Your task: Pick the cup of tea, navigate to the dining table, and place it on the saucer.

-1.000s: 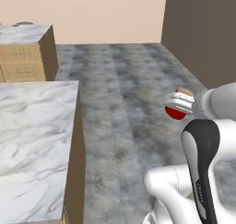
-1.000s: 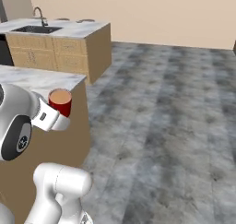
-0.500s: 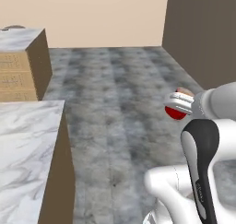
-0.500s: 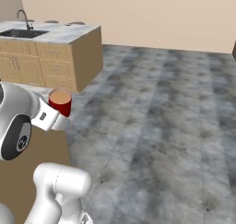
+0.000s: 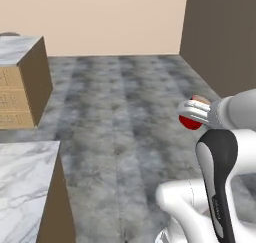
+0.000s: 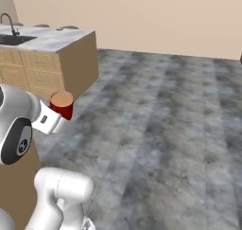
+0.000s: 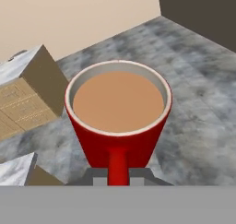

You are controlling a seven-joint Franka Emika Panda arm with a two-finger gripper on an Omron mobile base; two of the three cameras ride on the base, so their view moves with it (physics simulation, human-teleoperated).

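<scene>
at the far left stands the long white-grey veined marble dining table on its tan wood base, with a black inset sink and a chrome faucet at its left end. in the left base view its corner shows at the left edge, with wooden drawer fronts under the marble top. in front of it, lower in that view, there is a second marble counter with a brown side panel.

between these counters and the dark brown wall on the right, the grey stone-pattern floor lies wide, and a beige wall closes the room at the back.

the small glossy red cup of tea is in the air above the floor, well apart from the dining table. it is upright, filled with light brown tea nearly to its pale inner rim. the two-finger gripper is closed narrow on the cup's handle, which points down toward the camera in the hand view. in the right base view the cup sits at the end of the white arm, with the gripper just under it; in the left base view the cup is partly hidden behind the white hand.
</scene>
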